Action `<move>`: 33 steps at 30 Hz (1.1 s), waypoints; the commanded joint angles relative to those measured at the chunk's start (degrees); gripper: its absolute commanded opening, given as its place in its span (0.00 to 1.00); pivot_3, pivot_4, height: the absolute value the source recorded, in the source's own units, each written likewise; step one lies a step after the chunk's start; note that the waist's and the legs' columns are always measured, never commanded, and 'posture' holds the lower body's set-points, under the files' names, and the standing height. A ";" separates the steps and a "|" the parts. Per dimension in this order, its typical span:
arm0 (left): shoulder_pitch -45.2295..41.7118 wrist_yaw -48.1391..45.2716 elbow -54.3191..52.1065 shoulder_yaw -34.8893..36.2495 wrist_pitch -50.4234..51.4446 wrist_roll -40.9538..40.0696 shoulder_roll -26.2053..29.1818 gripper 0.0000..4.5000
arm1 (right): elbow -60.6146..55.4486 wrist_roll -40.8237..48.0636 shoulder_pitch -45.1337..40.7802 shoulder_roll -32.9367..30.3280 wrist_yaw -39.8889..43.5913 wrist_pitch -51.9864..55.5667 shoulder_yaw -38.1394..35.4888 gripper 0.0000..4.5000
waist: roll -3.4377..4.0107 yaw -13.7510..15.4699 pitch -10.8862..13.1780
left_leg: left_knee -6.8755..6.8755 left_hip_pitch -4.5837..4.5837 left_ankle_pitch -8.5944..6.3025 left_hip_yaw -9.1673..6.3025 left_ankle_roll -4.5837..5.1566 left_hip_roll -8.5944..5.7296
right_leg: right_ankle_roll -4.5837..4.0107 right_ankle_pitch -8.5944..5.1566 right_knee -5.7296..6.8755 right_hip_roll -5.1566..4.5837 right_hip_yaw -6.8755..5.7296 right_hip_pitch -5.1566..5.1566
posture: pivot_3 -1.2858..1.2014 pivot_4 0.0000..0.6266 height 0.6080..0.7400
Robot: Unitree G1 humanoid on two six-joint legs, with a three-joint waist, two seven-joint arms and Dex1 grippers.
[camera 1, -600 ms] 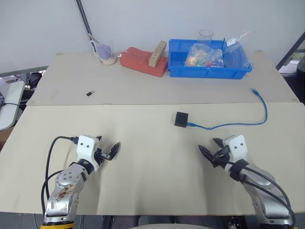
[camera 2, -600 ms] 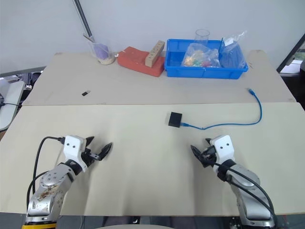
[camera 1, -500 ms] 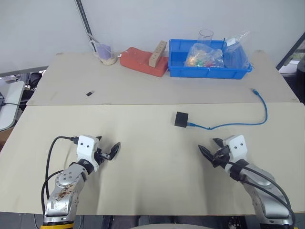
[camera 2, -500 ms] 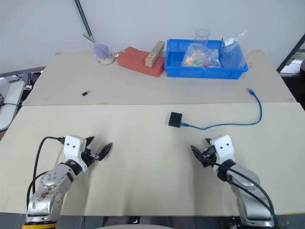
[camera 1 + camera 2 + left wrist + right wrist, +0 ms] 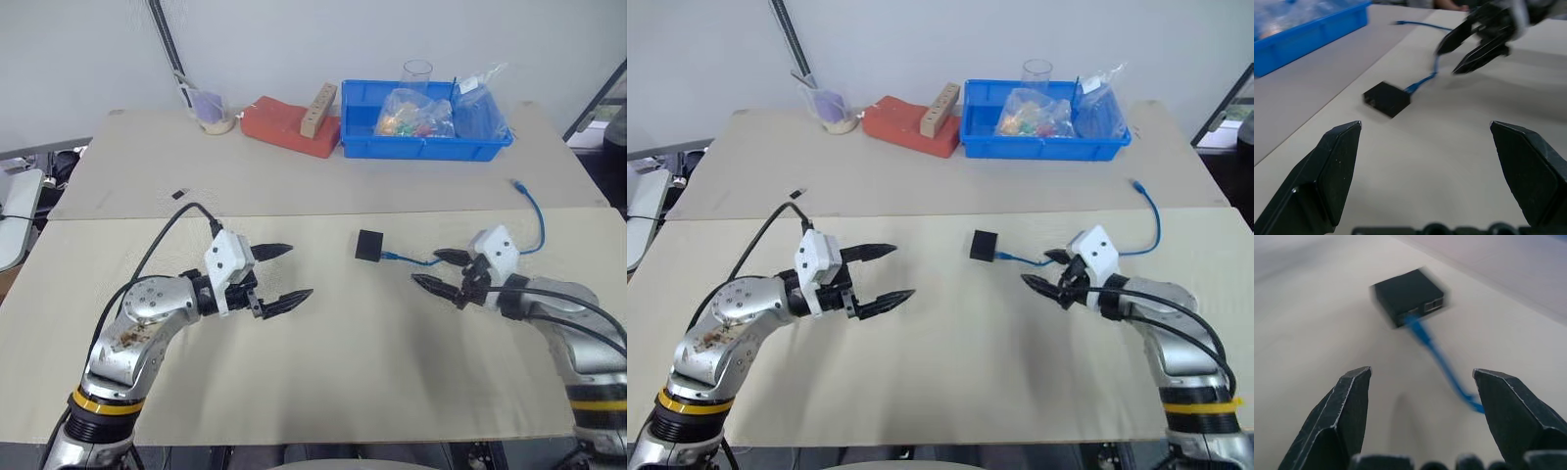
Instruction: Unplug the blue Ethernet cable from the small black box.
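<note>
No writing readable on the small black box [image 5: 370, 245]; blue Ethernet cable [image 5: 534, 220] plugged in; left gripper [image 5: 279, 273] and right gripper [image 5: 437, 271] both spread, empty.

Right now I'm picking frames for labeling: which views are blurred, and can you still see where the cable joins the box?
Right wrist view: the small black box and the blue Ethernet cable are smeared by motion, but the join still shows. Left wrist view: box and right claw soft. Head views: crisp, cable plugged in.
</note>
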 commanded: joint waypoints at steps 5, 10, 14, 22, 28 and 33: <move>0.35 -4.15 -2.39 0.09 -0.25 -1.74 2.77 0.99 | 18.40 -4.64 -13.58 3.53 8.91 -9.07 6.28 0.83 | 0.00 -0.51 0.01 | 0.00 0.05 -0.01 -0.02 0.01 0.03 | 0.00 0.00 -0.01 0.02 -0.03 0.07 | 0.52 0.24 1.00; 2.49 -3.80 -3.97 2.35 0.07 -2.44 4.75 0.99 | 29.24 -7.40 -21.21 6.75 12.38 -13.42 8.87 0.83 | 0.01 -0.62 0.02 | 0.00 0.06 -0.01 -0.05 0.01 0.04 | 0.00 0.00 0.00 0.01 -0.03 0.07 | 0.52 0.24 1.00; 5.44 -2.04 -6.38 3.24 0.28 -2.83 5.09 0.99 | 36.31 -9.02 -25.00 7.95 16.13 -15.90 9.93 0.83 | 0.02 -0.44 0.01 | 0.01 0.06 -0.01 -0.08 0.01 0.03 | 0.00 0.00 0.00 -0.01 -0.04 0.08 | 0.52 0.24 1.00; 7.29 -0.47 -7.57 3.38 0.37 -3.05 4.85 1.00 | 38.21 -10.82 -25.77 7.47 19.25 -19.32 10.09 0.18 | 0.02 -0.39 0.01 | 0.01 0.11 -0.01 -0.14 0.01 0.03 | 0.00 0.00 0.03 -0.02 -0.06 0.12 | 0.52 0.24 1.00; 3.97 6.27 -4.20 8.13 11.67 -13.36 1.25 1.00 | 27.07 -13.82 -22.99 5.86 14.54 -32.59 8.96 0.01 | 0.03 -0.38 0.02 | 0.00 0.08 -0.01 -0.16 0.01 0.03 | 0.00 0.00 0.03 -0.02 -0.07 0.10 | 0.52 0.24 1.00; -0.98 11.95 1.74 13.60 27.10 -29.38 -0.64 1.00 | 16.73 -23.16 -19.78 4.43 2.83 -54.55 9.17 0.01 | 0.02 -0.55 0.02 | 0.02 0.06 -0.01 -0.31 0.01 0.03 | 0.01 -0.01 0.07 -0.02 -0.10 0.07 | 0.52 0.24 1.00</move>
